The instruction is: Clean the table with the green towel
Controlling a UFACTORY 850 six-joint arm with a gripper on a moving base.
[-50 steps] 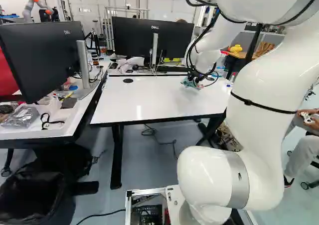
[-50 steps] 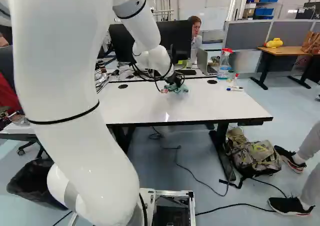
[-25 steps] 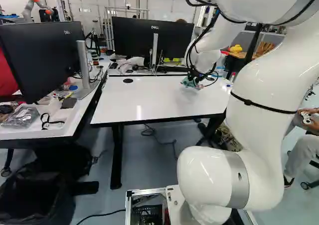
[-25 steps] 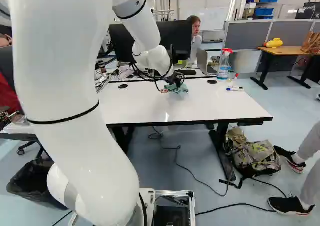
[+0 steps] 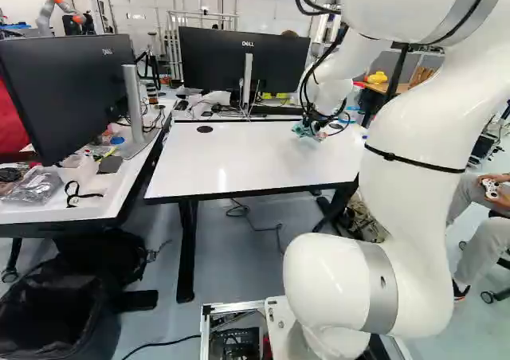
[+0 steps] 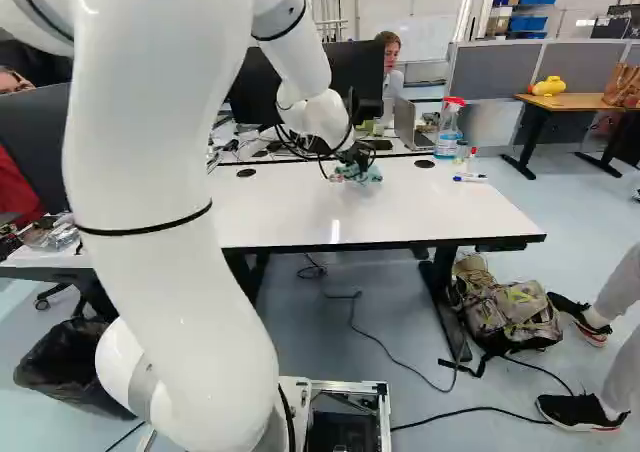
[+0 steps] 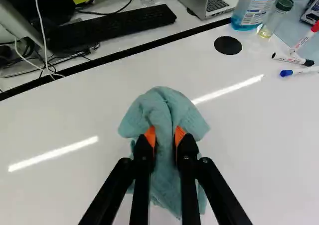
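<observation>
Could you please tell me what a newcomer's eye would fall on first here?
Probably the big white arm, rising left of the middle in the right base view and reaching over the white table. Next, the pale green towel, pinched between the orange pads of the gripper.

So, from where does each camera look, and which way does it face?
Left base view: on the base, behind-left of the arm, facing ahead, slightly down, at the table; arm at right.
Right base view: behind-right, same direction; arm left of middle.
Wrist view: on the wrist, looking along the fingers, closed on the green towel.
All share the table and towel.
</observation>
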